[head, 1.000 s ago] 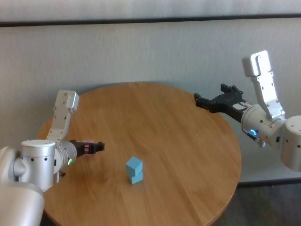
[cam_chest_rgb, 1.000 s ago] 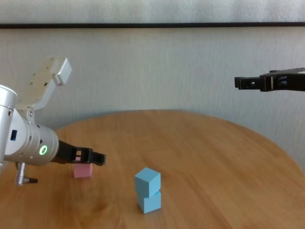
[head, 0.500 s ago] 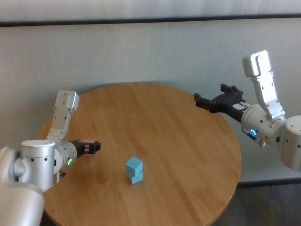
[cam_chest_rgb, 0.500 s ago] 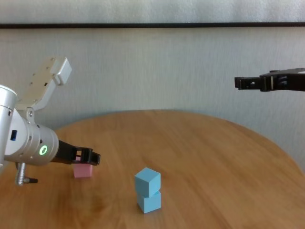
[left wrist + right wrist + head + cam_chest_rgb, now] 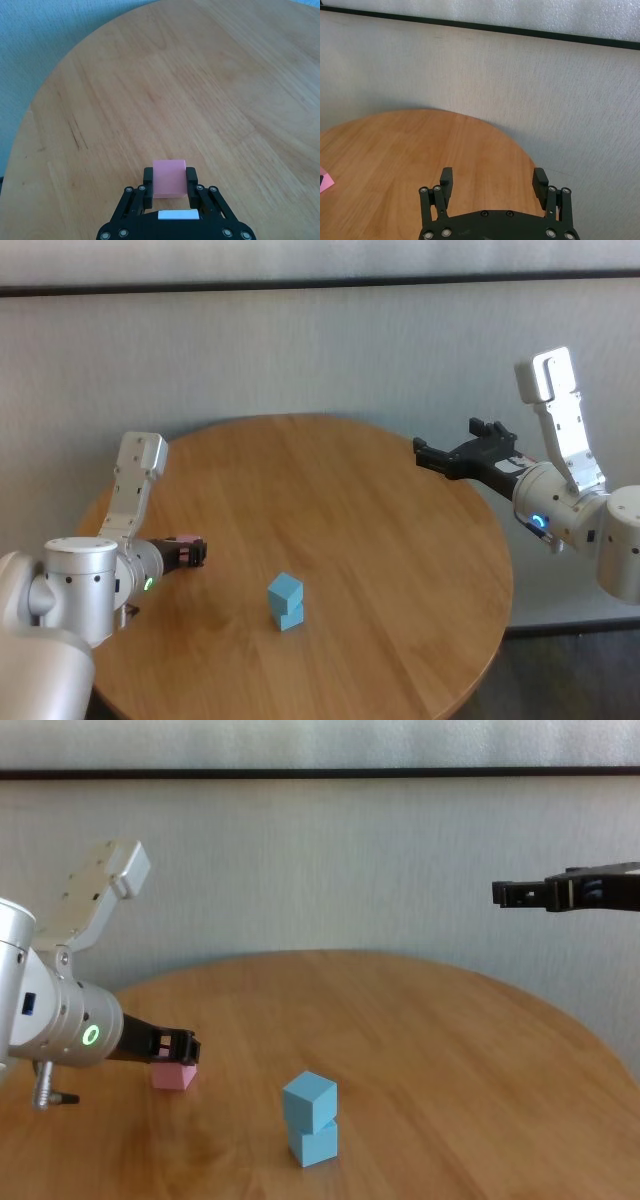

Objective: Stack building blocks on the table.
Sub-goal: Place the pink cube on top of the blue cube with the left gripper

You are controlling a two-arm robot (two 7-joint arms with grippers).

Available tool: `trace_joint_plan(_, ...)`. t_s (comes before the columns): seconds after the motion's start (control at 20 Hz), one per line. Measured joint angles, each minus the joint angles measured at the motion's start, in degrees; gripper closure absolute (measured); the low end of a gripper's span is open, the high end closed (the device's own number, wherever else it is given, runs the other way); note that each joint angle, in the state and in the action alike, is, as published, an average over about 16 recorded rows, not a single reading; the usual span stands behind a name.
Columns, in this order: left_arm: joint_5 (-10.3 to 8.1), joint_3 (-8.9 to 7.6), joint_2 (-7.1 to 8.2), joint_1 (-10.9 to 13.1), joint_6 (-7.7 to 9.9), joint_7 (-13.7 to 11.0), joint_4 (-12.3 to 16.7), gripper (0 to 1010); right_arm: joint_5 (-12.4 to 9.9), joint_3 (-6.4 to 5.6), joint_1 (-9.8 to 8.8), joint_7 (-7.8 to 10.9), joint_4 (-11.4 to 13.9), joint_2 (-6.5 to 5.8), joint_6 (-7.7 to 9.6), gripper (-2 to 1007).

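In the head view, the left gripper [image 5: 195, 552] sits low over the left part of the table [image 5: 380, 540], pinching the pink block [image 5: 184, 540]. Two light blue blocks [image 5: 286, 602] stand stacked near the middle front, the upper one turned slightly on the lower. The right gripper [image 5: 432, 455] hangs above the table's right edge, well apart from the blocks.

In the left wrist view, the two fingers [image 5: 148, 182] press against opposite sides of the pink block, which rests on the wood.

In the right wrist view, the right gripper's fingers [image 5: 446, 181] stand spread wide with nothing between them.

In the chest view, the pink block lies on the table left of the blue stack, clamped at the left gripper's tips.
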State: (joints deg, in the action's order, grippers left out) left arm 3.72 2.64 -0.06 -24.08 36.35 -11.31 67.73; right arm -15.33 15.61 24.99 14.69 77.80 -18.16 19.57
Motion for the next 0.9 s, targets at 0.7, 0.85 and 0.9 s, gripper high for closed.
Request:
trace_joint_plan(0.7,0.50,5.18,5.68,0.8,-4.00,-9.0,3.7,619,0.0,0.00,0.00,0.00,0.0,0.00,0.00,0)
trace_joint_plan(0.85,0.76,6.94,8.23,1.3,-5.39,-11.7,5.7,619,0.0,0.00,0.00,0.00,0.0,0.00,0.00,0)
trace_joint_plan(0.9,0.86,7.51,9.13,1.5,-5.88,-12.5,6.4,618,0.0,0.00,0.00,0.00,0.0,0.00,0.00,0)
